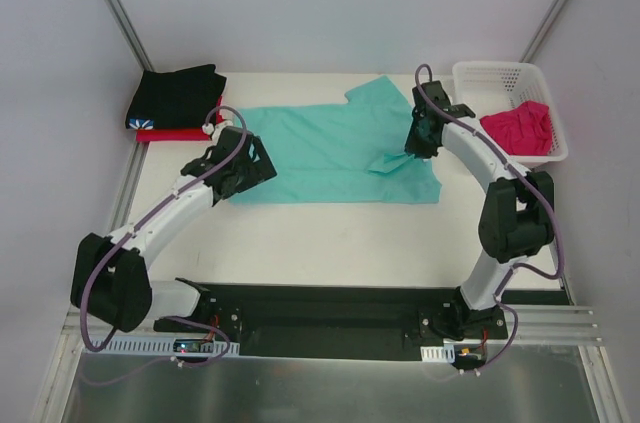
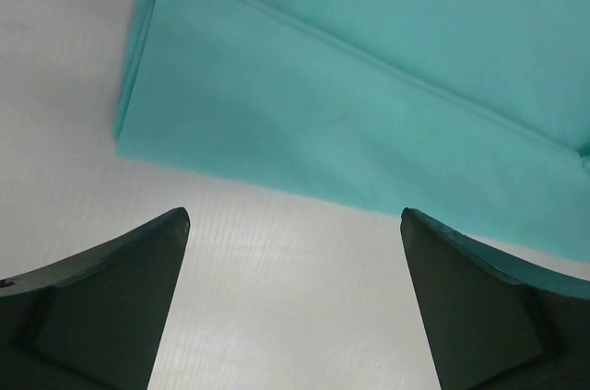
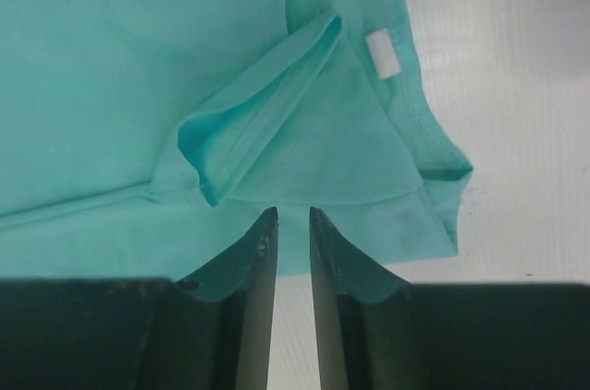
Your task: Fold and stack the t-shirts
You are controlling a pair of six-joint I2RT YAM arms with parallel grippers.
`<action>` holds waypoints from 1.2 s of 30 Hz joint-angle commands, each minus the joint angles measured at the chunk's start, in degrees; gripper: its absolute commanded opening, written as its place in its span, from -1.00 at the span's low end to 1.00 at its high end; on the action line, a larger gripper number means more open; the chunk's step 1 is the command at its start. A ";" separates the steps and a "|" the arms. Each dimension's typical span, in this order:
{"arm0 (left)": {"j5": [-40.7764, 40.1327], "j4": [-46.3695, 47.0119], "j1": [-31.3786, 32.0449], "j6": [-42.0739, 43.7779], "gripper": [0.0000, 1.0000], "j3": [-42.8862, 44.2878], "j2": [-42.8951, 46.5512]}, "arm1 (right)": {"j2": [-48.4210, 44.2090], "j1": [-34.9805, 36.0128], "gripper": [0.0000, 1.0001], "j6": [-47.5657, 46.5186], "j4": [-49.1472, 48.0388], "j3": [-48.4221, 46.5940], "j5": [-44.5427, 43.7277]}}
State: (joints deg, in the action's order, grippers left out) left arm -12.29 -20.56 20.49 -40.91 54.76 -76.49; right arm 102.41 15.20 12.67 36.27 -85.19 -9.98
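Observation:
The teal-green t-shirt [image 1: 330, 148] lies spread across the middle of the table, its near-left edge folded over [image 2: 369, 86]. My left gripper [image 1: 262, 165] hovers at the shirt's left edge, open wide over bare table [image 2: 295, 215], holding nothing. My right gripper [image 1: 417, 149] hangs over the shirt's right end near the collar; its jaws [image 3: 293, 212] stand a narrow gap apart with nothing between them. A folded-over sleeve [image 3: 258, 123] and a white label [image 3: 382, 52] lie just beyond its tips. A folded black t-shirt [image 1: 178, 95] rests on a red t-shirt [image 1: 175, 133] at the back left. The magenta-pink t-shirt [image 1: 520, 128] lies crumpled in the basket.
A white plastic lattice basket [image 1: 500, 70] stands at the back right corner. White walls with metal posts close in the table's far side. The arms' black base plate [image 1: 330, 313] runs along the near edge.

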 commanded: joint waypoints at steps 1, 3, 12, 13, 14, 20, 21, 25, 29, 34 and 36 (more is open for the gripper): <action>0.08 -3.17 2.36 -1.89 0.98 -4.74 5.38 | -3.27 3.07 -0.61 3.06 -1.64 4.41 1.01; 0.08 -4.05 2.36 -2.34 0.98 -5.45 6.69 | -2.13 4.04 -0.69 3.59 -1.90 4.33 1.36; -0.89 -6.25 2.54 -1.90 0.98 -4.40 9.08 | 6.21 6.68 -0.98 4.39 -0.68 -3.14 1.28; -0.98 -6.51 2.54 -1.90 0.98 -4.23 8.90 | 6.57 6.60 -0.98 4.47 -0.68 -3.49 1.36; -1.24 -6.60 2.54 -1.81 0.98 -4.14 8.81 | 6.75 6.68 -0.98 4.12 -0.59 -3.76 1.19; -1.07 -6.51 2.54 -1.81 0.98 -3.44 6.62 | 9.47 6.42 -0.98 3.33 -0.50 -6.13 0.93; -1.15 -6.51 2.54 -1.81 0.98 -3.26 6.44 | 9.82 6.33 -0.98 3.24 -0.50 -6.65 1.10; -2.12 -6.51 2.54 -1.63 0.98 -2.99 6.09 | 12.98 6.07 -0.97 3.07 -0.41 -9.02 1.80; -3.00 -6.51 2.54 -1.11 0.98 -2.38 6.09 | 15.09 6.07 -0.98 2.89 -0.15 -11.14 1.89; -2.82 -6.51 2.54 -0.84 0.98 -1.33 5.47 | 17.47 5.63 -0.98 2.45 -0.67 -12.81 2.24; -2.73 -6.51 2.54 -0.75 0.98 -0.98 4.95 | 19.83 5.45 -0.98 2.36 -0.76 -15.61 2.94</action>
State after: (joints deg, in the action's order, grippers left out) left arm -13.98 -26.46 22.85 -42.52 51.29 -70.78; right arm 119.48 21.23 15.70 35.81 -95.44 -8.05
